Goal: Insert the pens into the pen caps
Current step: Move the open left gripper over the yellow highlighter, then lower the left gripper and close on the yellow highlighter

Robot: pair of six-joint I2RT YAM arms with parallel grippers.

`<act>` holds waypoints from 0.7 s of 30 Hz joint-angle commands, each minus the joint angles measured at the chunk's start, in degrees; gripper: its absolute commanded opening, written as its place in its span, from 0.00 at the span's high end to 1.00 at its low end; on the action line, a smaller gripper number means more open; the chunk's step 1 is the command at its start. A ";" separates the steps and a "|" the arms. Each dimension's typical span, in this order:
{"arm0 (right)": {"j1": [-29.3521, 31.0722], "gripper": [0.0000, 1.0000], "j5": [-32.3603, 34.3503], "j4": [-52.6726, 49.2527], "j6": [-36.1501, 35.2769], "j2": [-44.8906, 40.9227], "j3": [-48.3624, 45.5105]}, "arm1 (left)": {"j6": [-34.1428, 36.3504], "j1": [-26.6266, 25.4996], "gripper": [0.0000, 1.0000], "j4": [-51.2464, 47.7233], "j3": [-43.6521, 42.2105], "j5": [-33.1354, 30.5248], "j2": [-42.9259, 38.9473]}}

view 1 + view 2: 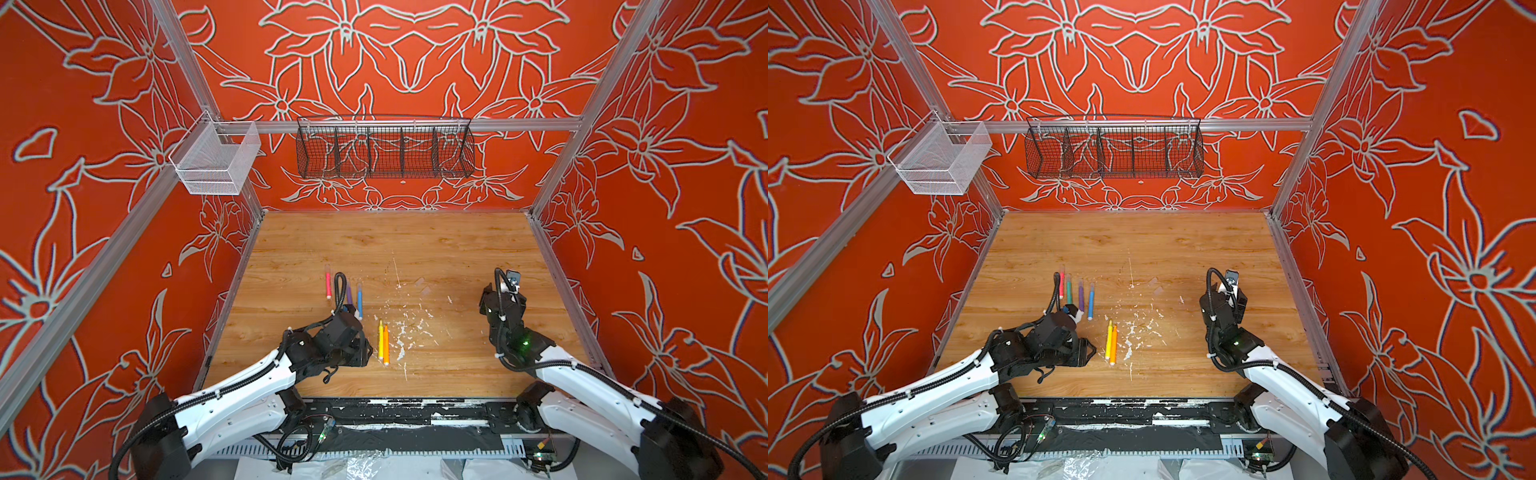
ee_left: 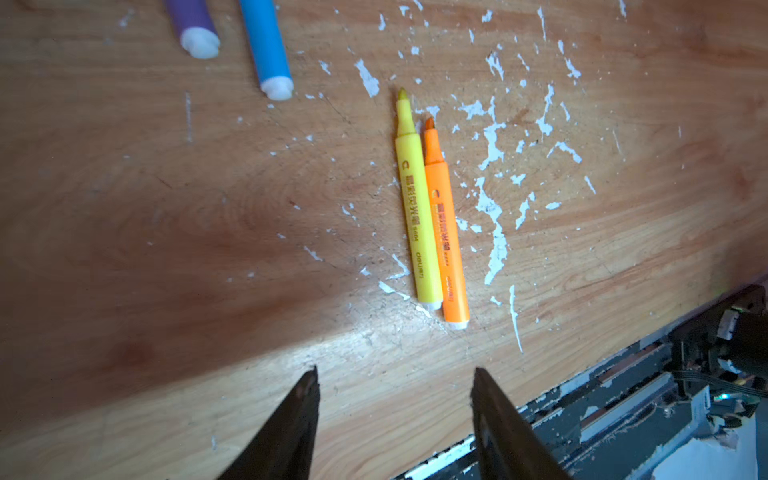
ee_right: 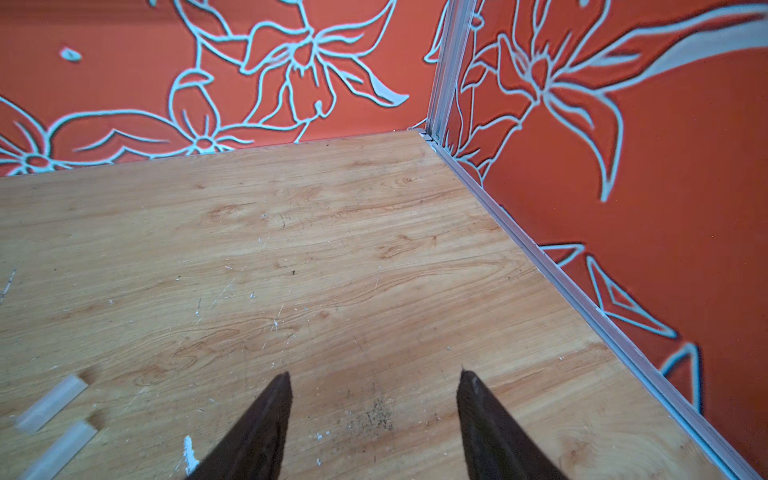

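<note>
The left gripper (image 2: pixel 395 374) and right gripper (image 3: pixel 374 376) are held apart, empty — a slim yellow plastic pen (image 2: pixel 417 224) is seen uncapped.

This is a robotics lab test cell. An aluminium frame (image 1: pixel 399 124) boxes in a wood-look tabletop (image 1: pixel 415 249), with printed orange floral panels (image 1: pixel 104 249) for walls. A left arm (image 1: pixel 232 395) and a right arm (image 1: pixel 582 374) are mounted along the near edge, among loose cables (image 1: pixel 291 451) and a bare circuit board (image 1: pixel 328 430). A black wire basket (image 1: pixel 384 151) hangs from the far rail.
</note>
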 commanded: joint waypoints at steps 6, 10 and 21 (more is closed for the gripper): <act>-0.29 0.34 1.44 0.61 1.16 -0.96 -0.79 | -1.57 -3.80 0.45 4.26 2.04 -4.41 7.26; -0.30 0.34 1.08 0.44 1.22 -1.93 -1.17 | -1.33 -3.80 0.50 4.86 2.59 -6.16 9.88; -0.30 0.32 1.25 0.69 1.43 -2.72 -1.74 | 0.76 -4.37 0.57 8.48 6.56 -7.23 19.46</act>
